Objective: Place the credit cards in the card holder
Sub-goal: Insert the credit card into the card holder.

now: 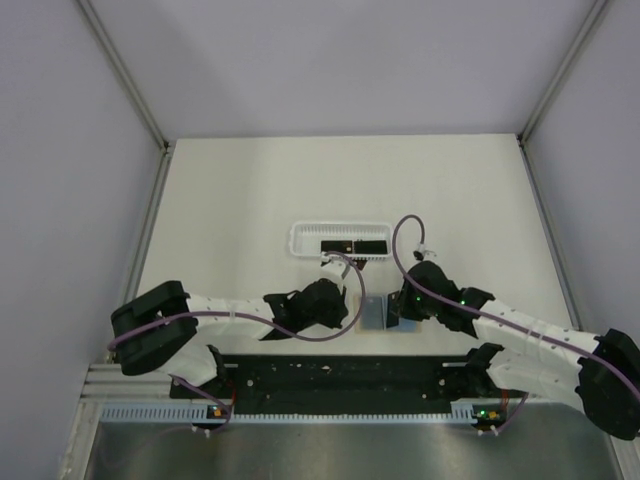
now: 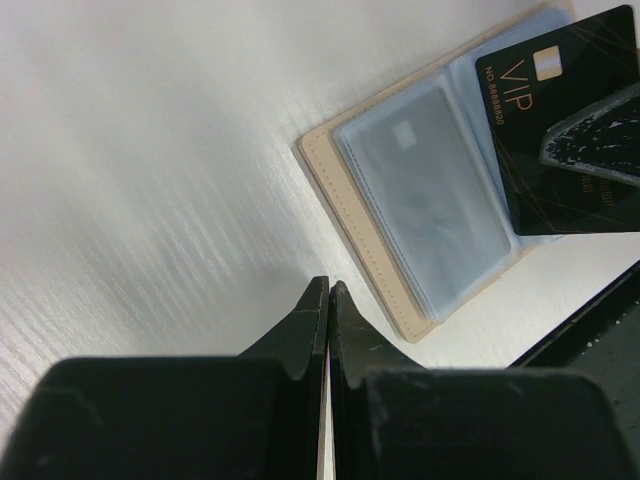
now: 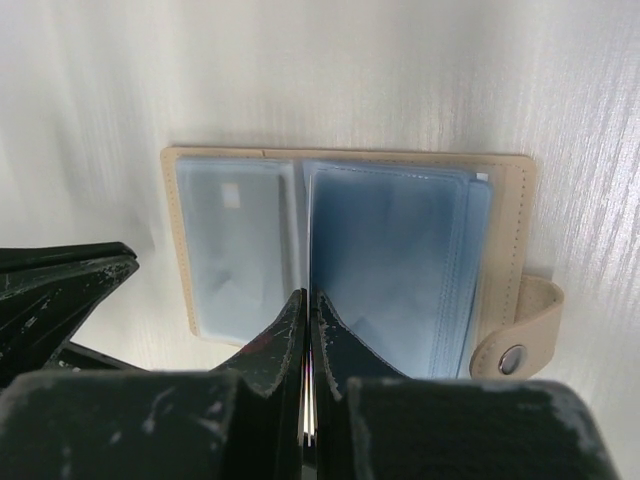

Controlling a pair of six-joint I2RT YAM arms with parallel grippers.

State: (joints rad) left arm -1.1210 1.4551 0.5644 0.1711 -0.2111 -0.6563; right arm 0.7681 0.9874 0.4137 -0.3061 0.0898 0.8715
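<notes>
Card holder (image 1: 373,312) lies open at 6 o'clock of white basket (image 1: 340,225); right gripper (image 3: 306,295) pinches one credit card (image 2: 520,130) over it, not yet pocketed; left gripper (image 2: 328,287) closed, nothing seen in it; remaining cards (image 1: 350,245) wait in the basket.

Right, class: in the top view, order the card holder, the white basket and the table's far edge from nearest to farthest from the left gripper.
1. The card holder, just right of the left gripper.
2. The white basket, beyond it.
3. The table's far edge, at the back.
</notes>
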